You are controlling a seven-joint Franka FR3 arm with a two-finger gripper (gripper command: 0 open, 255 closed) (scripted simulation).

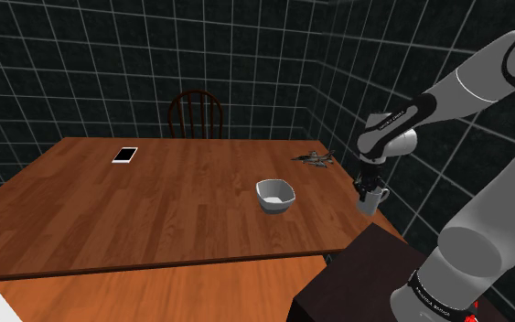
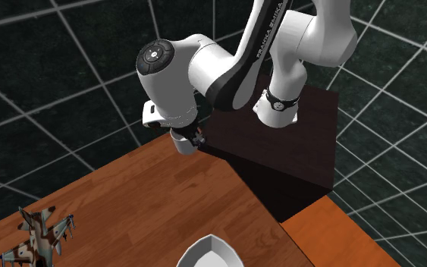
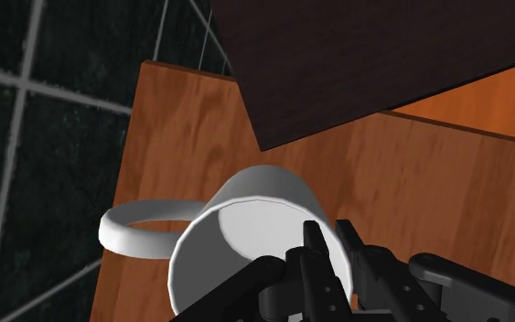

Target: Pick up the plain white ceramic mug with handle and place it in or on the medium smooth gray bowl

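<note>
Black fingers (image 3: 315, 252) of the gripper (image 3: 330, 240) are pinched on the rim of the white mug (image 3: 246, 229), one inside the cup and one outside. It is clamped on the mug's wall rather than around the body. From where I stand that looks sensible: the mug is too wide to span, and a rim grip leaves its handle (image 3: 107, 233) free.

The mug (image 1: 371, 197) is at the wooden table's (image 1: 155, 210) corner next to the dark stand (image 1: 356, 274), with the handle poking out past the table's edge. It leans a little in the grip. I can't tell whether its base has left the wood.

The pale grey bowl (image 1: 276, 203) sits open-side up near the middle of the table, well apart from the mug, and nothing lies between them. A toy jet (image 1: 315, 158) rests by the far edge and a phone (image 1: 125, 155) lies near the far corner, both off that line.

I'd guess the lift comes next. The off-centre hold could let the mug swing.
</note>
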